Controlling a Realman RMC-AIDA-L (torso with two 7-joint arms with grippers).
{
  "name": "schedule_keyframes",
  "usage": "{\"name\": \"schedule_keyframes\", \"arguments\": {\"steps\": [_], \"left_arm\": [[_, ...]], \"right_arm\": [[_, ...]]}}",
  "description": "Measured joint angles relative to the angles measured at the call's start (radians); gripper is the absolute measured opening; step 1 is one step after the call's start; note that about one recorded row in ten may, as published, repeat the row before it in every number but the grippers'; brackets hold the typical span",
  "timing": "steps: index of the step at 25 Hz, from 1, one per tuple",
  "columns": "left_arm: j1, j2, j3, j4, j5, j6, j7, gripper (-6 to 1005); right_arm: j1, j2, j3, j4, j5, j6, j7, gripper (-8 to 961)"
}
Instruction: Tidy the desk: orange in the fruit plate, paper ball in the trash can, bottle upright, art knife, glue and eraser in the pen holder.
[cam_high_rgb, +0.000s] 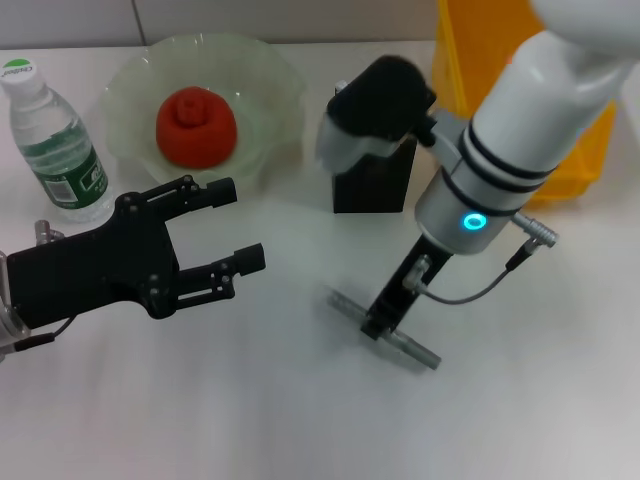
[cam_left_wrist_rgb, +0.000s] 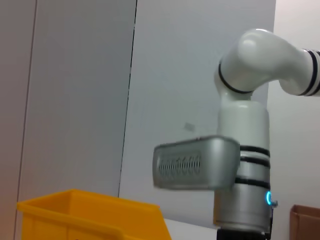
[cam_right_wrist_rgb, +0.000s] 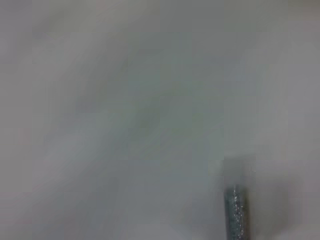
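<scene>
The right claw (cam_high_rgb: 385, 322) is down on the art knife (cam_high_rgb: 384, 329), clamped across it, lifting it just off the counter (cam_high_rgb: 250, 400). Just beyond stands the pen holder (cam_high_rgb: 373, 180). The left claw (cam_high_rgb: 235, 225), fingers apart, hovers near the fruit plate (cam_high_rgb: 258, 90) and upright bottle (cam_high_rgb: 55, 145).

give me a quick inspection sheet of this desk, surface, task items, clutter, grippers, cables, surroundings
surface: white desk, mostly bare in front
job's things: orange sits in the fruit plate; bottle stands upright at far left; black pen holder behind centre; art knife is held just off the desk; yellow trash can at far right; paper ball, glue and eraser not seen
clutter: nothing seen
grippers: left gripper open, hovering near the plate; right gripper down at the art knife, holding it
cables: grey cable loops from the right wrist
surroundings: grey wall panels behind; brown box edge in the left wrist view
</scene>
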Motion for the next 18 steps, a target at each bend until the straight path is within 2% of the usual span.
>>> {"name": "schedule_keyframes", "arguments": {"steps": [4,9,13,18], "left_arm": [[0.0,0.0,0.0,0.0,-0.004,-0.001,0.0,788],[0.0,0.0,0.0,0.0,-0.005,-0.001,0.0,788],[-0.001,-0.001,-0.001,0.0,-0.006,-0.001,0.008,788],[-0.002,-0.002,0.0,-0.001,-0.006,-0.002,0.008,788]], "right_arm": [[-0.097,-0.005,0.078,-0.118,-0.003,0.016,-0.025,140],[-0.219,-0.003,0.253,-0.227,0.04,0.062,-0.133,139],[-0.316,-0.006,0.347,-0.241,0.222,0.127,-0.286,138],[-0.412,-0.006,0.473,-0.176,0.537,0.139,-0.613,135]]}}
